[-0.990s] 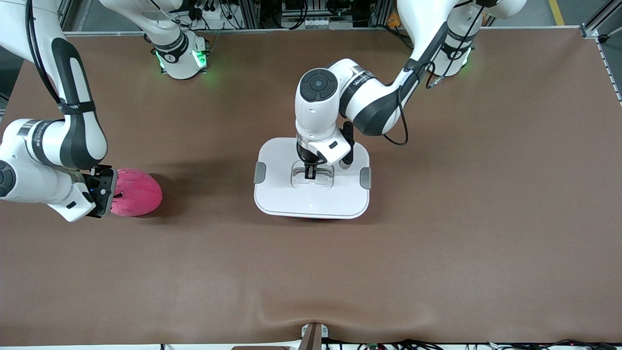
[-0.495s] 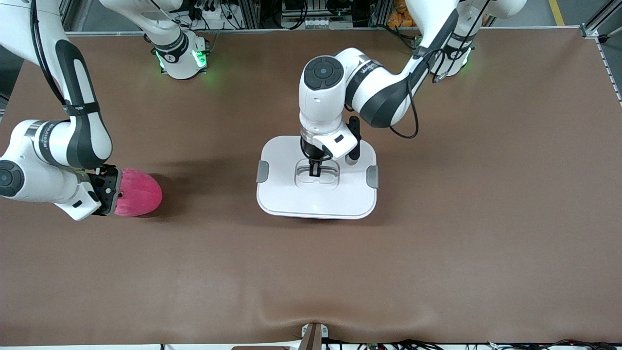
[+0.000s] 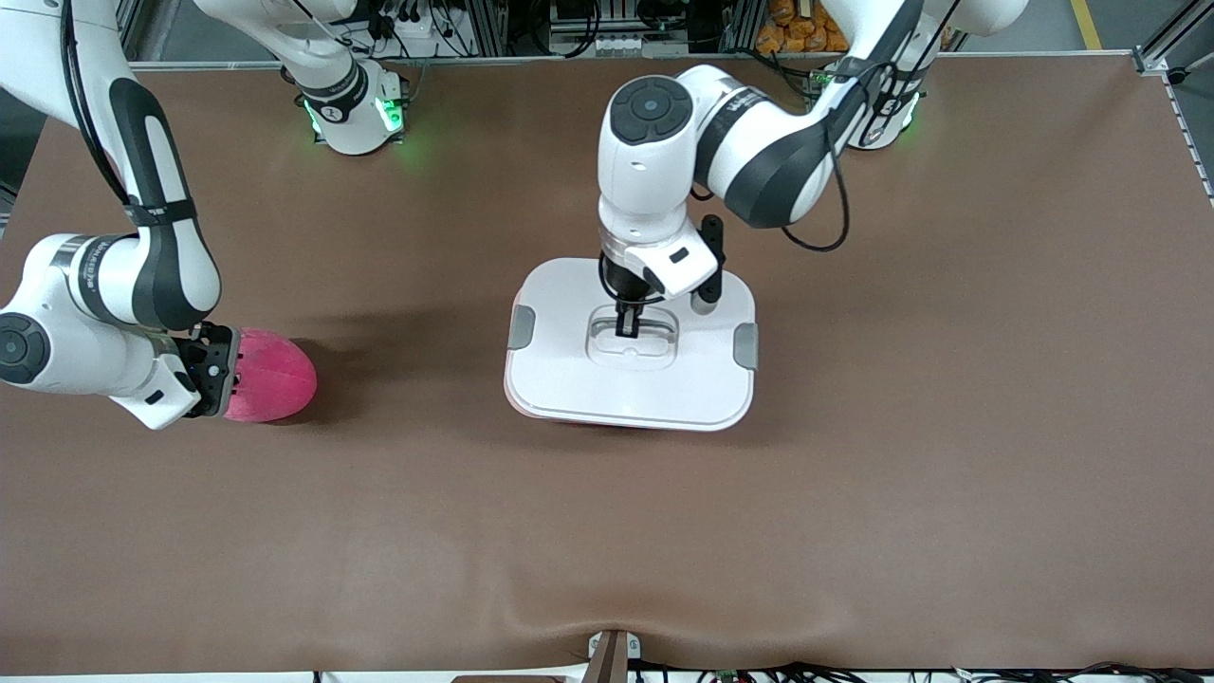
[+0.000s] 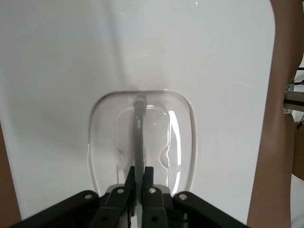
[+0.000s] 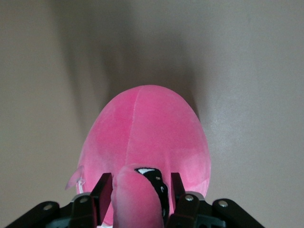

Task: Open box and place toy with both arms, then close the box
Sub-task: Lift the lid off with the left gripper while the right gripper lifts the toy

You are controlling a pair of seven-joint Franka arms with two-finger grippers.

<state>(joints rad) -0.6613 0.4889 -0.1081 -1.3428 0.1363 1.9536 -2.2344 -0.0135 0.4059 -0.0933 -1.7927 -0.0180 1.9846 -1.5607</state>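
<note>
Showing two white jointed robot arms at one brown matte surface (image 3: 854, 493), the front view counts one box, one toy and two pincers.

The rounded-rectangular translucent pink plastic box (image 3: 517, 408) stands near the centre of the surface. It is seen only as a thin pink edge under the six o'clock side of its white lid (image 3: 588, 379). The lid carries two grey side clips, one at its nine o'clock edge (image 3: 520, 328) and one at its three o'clock edge (image 3: 745, 345), and one recessed grey handle (image 4: 138, 133).

The left pincer (image 3: 627, 327) reaches down into the recess at the lid's centre. In the left wrist view its fingers (image 4: 148, 176) are clamped narrowly on the handle bar.

The bright pink rounded plush toy (image 3: 275, 377) lies on the surface toward nine o'clock from the box, well apart from it, at the right arm's end. The right pincer (image 3: 220, 372) is at the toy's nine o'clock side. In the right wrist view its two fingers (image 5: 105, 187) are closing on either side of a protruding pink lobe with a dark face marking (image 5: 154, 178), but it does not yet grip the toy.

The surface's covering wrinkles at six o'clock. Two arm bases with green lights stand along twelve o'clock, with metal framing and cables above them.
</note>
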